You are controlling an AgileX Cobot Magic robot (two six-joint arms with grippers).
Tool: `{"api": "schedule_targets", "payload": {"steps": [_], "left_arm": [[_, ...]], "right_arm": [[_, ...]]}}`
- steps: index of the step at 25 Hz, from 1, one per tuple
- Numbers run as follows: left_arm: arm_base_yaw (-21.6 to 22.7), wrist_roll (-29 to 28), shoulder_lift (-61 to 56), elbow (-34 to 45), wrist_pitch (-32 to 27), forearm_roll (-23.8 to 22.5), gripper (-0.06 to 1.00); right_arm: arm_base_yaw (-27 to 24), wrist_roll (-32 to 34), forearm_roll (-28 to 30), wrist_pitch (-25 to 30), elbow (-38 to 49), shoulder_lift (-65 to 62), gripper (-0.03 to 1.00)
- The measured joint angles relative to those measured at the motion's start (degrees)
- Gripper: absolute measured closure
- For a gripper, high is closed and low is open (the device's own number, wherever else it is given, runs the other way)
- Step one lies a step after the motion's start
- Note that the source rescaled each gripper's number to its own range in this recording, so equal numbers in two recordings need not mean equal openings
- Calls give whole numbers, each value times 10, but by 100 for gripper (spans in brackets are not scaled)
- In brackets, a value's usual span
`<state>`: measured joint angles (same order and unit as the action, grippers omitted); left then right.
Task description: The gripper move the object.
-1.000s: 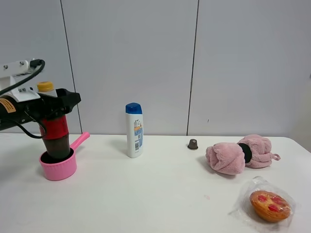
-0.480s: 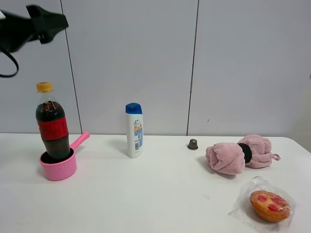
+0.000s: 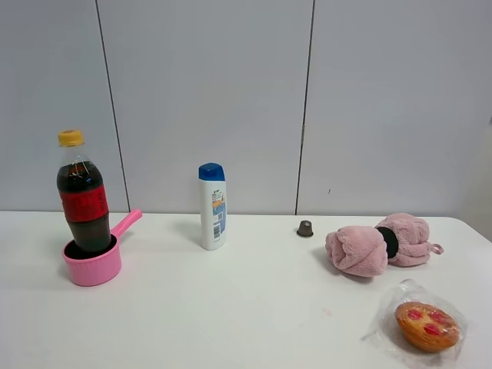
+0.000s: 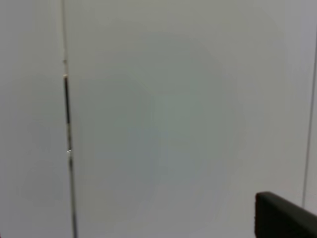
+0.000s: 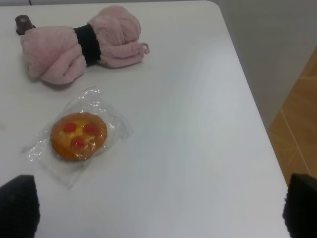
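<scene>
The cola bottle (image 3: 84, 196), with red label and yellow-orange cap, stands upright in a pink pot (image 3: 94, 265) at the table's far left. No gripper touches it, and neither arm shows in the exterior high view. The left wrist view faces the grey wall; one black finger (image 4: 285, 218) shows at the frame's edge, far off the middle, with nothing in it. My right gripper (image 5: 159, 206) is open and empty, its fingertips wide apart above the table's right end, near a wrapped pastry (image 5: 78, 135).
A white shampoo bottle (image 3: 212, 205) with a blue cap stands at the back middle. A small brown capsule (image 3: 305, 228), a rolled pink towel (image 3: 377, 244) and the wrapped pastry (image 3: 427, 325) lie on the right. The table's right edge (image 5: 257, 124) is close to the right gripper.
The left gripper let go of the cola bottle, rose up and to the left, and left the exterior high view. The bottle stayed standing in the pink pot.
</scene>
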<state>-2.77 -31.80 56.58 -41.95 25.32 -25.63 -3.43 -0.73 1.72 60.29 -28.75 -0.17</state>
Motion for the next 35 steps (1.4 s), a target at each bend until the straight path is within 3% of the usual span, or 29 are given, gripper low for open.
{"api": "schedule_targets", "payload": {"steps": [4, 7, 12, 16, 20, 23, 25, 30, 35], "left_arm": [[0, -1, -57, 0, -125, 13, -5], [0, -1, -89, -10, -266, 46, -5], [0, 31, -124, -79, -553, 82, -5], [0, 129, -129, -151, -735, 138, -5], [0, 245, -130, -186, -868, 172, -6], [0, 307, -130, -188, -934, 175, -6], [0, 328, -130, -188, -943, 177, -6], [4, 339, -149, -188, -945, 187, -6], [42, 340, -235, -160, -945, 194, -6]], "right_arm": [[0, 0, 0, 0, 0, 0, -3], [0, 0, 0, 0, 0, 0, -3], [0, 0, 0, 0, 0, 0, -3], [0, 0, 0, 0, 0, 0, -3], [0, 0, 0, 0, 0, 0, -3], [0, 0, 0, 0, 0, 0, -3], [0, 0, 0, 0, 0, 0, -3], [0, 0, 0, 0, 0, 0, -3], [0, 0, 0, 0, 0, 0, -3]]}}
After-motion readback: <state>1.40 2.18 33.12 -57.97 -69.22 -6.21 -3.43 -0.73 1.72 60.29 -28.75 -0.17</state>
